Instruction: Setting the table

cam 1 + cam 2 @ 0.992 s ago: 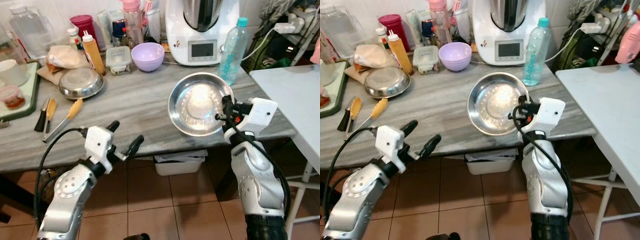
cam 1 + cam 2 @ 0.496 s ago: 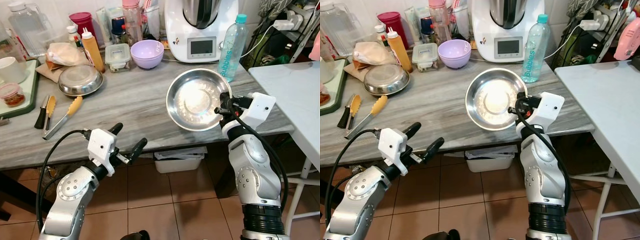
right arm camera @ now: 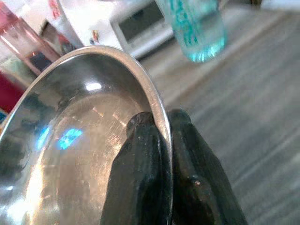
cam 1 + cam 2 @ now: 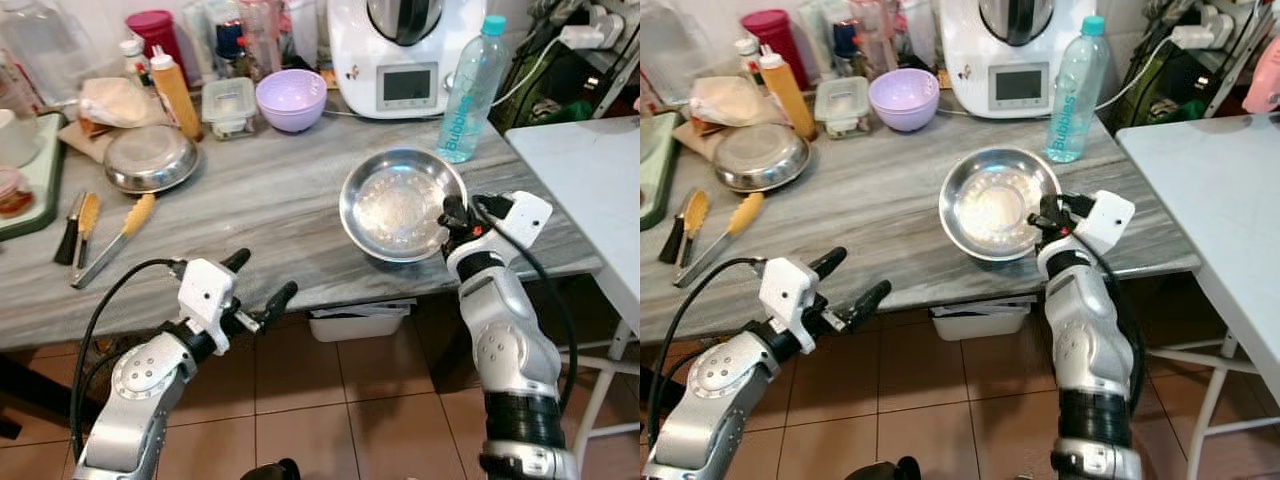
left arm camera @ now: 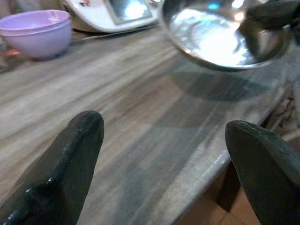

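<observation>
Right gripper (image 4: 452,212) pinches the rim of the steel bowl (image 4: 400,203), one black finger inside the rim and one outside, as the right wrist view shows plainly. Compared with half a second ago the bowl sits lower and flatter: it was tipped up toward the camera and is now nearly level, held over the front edge of the grey marble counter (image 4: 260,210), its shadow in the left wrist view suggesting it hangs just clear of the surface. I judge that the bowl is being lowered to be set down on the grey counter, so the setting itself is not yet done. Left gripper (image 4: 262,286) hovers with its fingers spread wide and empty in front of the counter's near edge, as it did before. Counted on the counter, largest first: one white kitchen machine (image 4: 395,50) at the back, one blue water bottle (image 4: 468,90) behind the held bowl, two steel bowls with the second (image 4: 150,160) far to the left, two stacked lilac bowls (image 4: 291,98) left of the machine, one lidded plastic box (image 4: 229,104) beside them, one orange sauce bottle (image 4: 174,90), one pair of yellow-tipped tongs (image 4: 112,240) near the left front.
</observation>
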`<state>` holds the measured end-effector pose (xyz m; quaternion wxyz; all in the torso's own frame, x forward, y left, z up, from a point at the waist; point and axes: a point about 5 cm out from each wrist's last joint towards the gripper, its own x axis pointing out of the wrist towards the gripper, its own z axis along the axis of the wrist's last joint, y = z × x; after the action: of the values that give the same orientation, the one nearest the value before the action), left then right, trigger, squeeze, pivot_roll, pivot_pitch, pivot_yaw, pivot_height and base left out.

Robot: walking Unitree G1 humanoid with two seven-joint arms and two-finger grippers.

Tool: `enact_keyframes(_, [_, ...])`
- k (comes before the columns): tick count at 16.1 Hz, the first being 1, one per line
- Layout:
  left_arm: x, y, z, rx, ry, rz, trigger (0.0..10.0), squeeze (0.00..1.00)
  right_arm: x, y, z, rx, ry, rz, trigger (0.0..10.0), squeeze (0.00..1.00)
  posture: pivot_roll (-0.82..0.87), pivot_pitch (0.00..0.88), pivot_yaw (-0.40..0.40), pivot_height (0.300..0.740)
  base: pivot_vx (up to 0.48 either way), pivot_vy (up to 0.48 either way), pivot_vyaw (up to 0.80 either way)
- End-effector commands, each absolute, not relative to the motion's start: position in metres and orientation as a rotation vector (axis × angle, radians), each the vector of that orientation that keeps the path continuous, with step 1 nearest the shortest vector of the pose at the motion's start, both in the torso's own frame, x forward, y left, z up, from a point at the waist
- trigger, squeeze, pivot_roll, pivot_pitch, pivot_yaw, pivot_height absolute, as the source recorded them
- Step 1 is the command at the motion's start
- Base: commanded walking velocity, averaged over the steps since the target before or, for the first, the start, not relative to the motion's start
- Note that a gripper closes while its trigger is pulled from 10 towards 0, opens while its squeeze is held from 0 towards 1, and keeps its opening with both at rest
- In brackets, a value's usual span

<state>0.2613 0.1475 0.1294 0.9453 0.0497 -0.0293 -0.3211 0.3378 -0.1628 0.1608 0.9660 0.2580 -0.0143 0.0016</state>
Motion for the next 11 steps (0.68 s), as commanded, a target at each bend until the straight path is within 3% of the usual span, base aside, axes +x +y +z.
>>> enact_keyframes(1, [0.259, 0.146, 0.134, 0.126, -0.069, -0.687, 10.0, 0.00, 0.342, -0.155, 0.158, 0.562, 0.008, 0.020, 10.0, 0.00, -0.01, 0.117, 0.085, 0.740, 0.000, 0.000, 0.00])
enact_keyframes(11, [0.259, 0.142, 0.141, 0.167, -0.092, -0.738, 10.0, 0.00, 0.368, -0.119, 0.151, 0.675, 0.202, 0.040, 10.0, 0.00, 0.00, 0.118, 0.083, 0.740, 0.000, 0.000, 0.00])
